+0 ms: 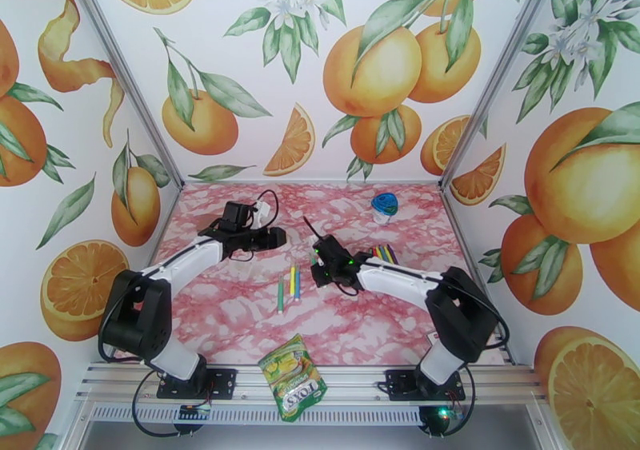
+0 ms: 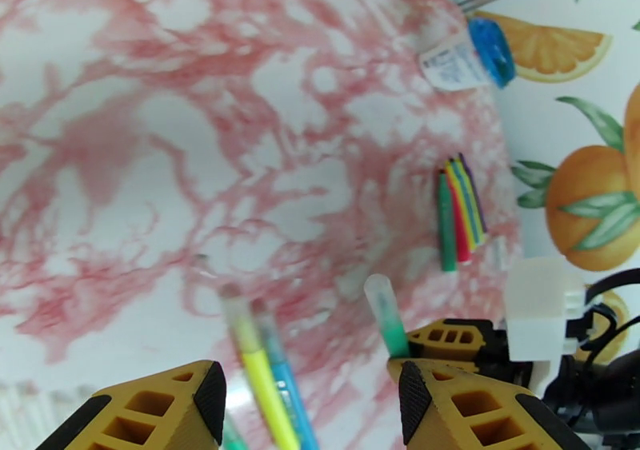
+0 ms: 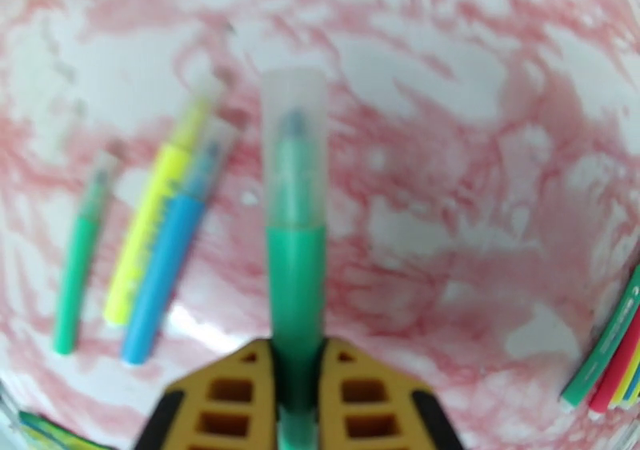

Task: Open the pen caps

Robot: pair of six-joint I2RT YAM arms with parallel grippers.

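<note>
**Holding a capped green pen in the right fingers**

On the snack packet at the near edge of the table, large letters that appear to read "TOXS" can be made out. The smaller print cannot be read. A white label is carried by the blue-lidded tub at the far side, but its writing is too small to be read.

The right fingers are closed narrowly on the barrel of a green pen, which is held off the table and points away from the wrist. Its frosted clear cap is seated over the tip. The left fingers are set moderately apart, and nothing is gripped between them. In the left wrist view the capped end of the held pen is seen just beside them, not touched by them.

Three more pens are laid on the table below. The loose green pen lies a little apart from the yellow pen and the blue pen, which lie against each other. A clear cap is fitted on each. A tight row of pens is laid nearer the right wall, well apart from both sets of fingers.
</note>
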